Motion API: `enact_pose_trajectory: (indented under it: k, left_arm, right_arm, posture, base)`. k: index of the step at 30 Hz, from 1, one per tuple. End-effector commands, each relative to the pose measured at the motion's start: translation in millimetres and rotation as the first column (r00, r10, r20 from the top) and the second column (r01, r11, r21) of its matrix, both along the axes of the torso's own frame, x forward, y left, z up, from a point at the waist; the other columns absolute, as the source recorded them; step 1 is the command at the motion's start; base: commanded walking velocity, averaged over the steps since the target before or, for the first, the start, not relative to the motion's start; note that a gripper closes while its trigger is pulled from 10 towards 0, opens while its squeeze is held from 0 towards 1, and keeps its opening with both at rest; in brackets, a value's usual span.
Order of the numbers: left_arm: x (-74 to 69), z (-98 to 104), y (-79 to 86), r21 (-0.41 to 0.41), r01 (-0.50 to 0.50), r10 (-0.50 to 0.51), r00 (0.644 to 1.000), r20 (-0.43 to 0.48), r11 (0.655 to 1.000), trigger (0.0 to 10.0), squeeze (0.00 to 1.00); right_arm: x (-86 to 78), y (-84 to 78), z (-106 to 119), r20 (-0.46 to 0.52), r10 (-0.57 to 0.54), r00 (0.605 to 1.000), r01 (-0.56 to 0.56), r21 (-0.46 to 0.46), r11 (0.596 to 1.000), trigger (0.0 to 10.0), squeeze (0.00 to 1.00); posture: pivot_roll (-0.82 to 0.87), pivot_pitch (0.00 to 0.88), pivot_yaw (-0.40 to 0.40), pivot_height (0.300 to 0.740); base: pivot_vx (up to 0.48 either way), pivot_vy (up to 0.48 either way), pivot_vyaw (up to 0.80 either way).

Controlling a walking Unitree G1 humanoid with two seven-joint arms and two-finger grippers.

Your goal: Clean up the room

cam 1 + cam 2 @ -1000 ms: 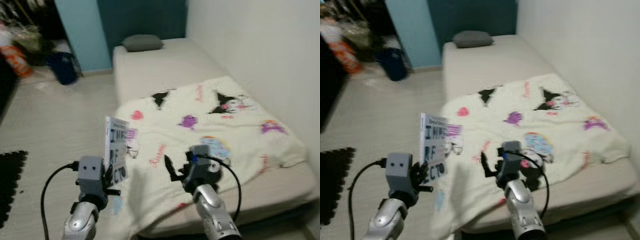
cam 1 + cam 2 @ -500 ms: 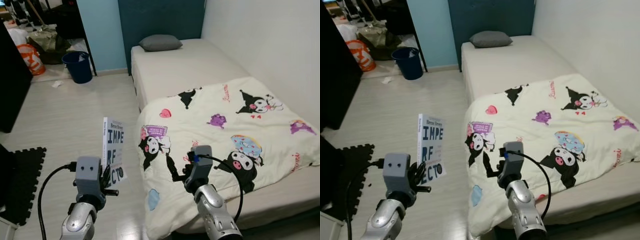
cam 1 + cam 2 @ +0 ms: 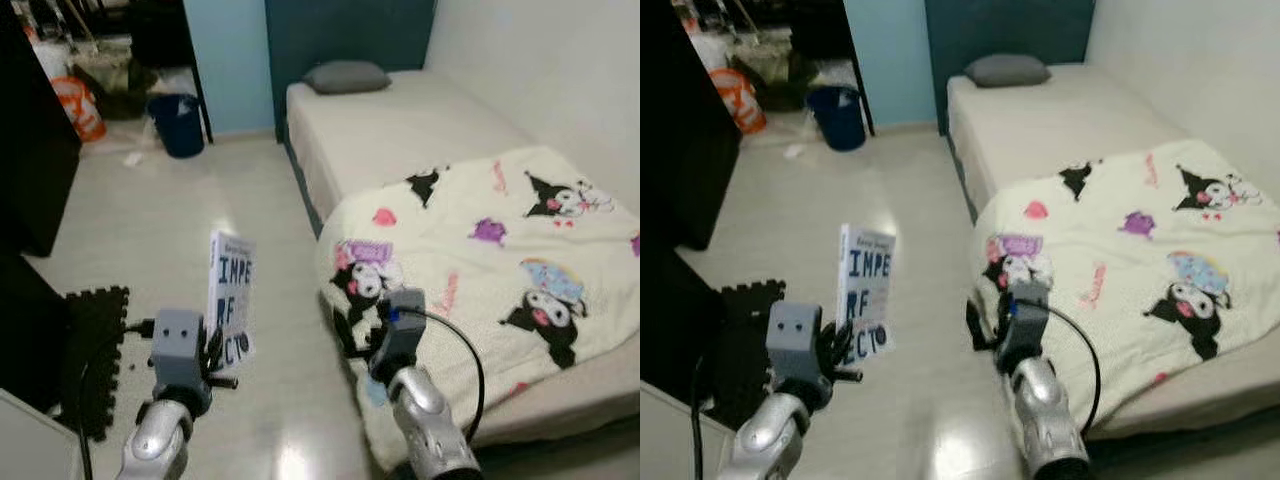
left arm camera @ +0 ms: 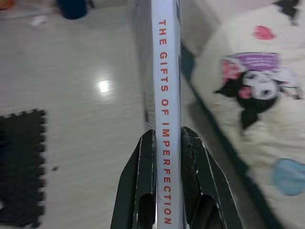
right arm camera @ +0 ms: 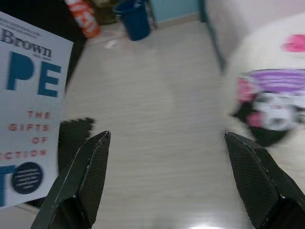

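My left gripper [image 3: 215, 352] is shut on a white book [image 3: 232, 297] with blue cover letters, held upright above the floor. Along the left wrist view the book's spine [image 4: 167, 109] runs between the two black fingers [image 4: 143, 183]. My right gripper [image 3: 352, 335] is held out beside the bed's corner, open, with nothing between its wide-spread fingers [image 5: 86, 174]. The book's cover [image 5: 28, 105] also shows at the edge of the right wrist view.
A bed [image 3: 420, 125] with a grey pillow [image 3: 347, 76] and a cartoon-print blanket [image 3: 500, 250] stands on the right. A blue bin [image 3: 181, 125] and an orange bag [image 3: 83, 108] stand at the far left. Dark furniture [image 3: 35, 160] and a black foam mat [image 3: 95, 350] flank the pale floor.
The camera has swung left, so the bed has shifted right and more floor shows. Both arms keep their poses, with the book still held upright.
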State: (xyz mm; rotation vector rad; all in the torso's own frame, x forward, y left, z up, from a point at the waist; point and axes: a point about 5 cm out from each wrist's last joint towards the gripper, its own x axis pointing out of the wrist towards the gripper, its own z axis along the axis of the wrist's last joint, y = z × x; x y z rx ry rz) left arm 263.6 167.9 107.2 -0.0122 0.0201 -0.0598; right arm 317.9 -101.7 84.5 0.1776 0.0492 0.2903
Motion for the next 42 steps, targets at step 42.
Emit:
enact_pose_trajectory:
  k: [42]
  left_arm:
    - [7.1, 1, 5.4, -0.018, -0.129, 0.129, 0.992, 0.014, 0.992, 10.0, 0.0]
  right_arm:
    - [5.0, -4.4, 2, 0.016, 0.017, 1.0, -0.016, -0.03, 0.999, 10.0, 0.0]
  posture:
    - [0.07, 0.133, 0.014, 0.74]
  base:
    - [0.0, -0.088, 0.11]
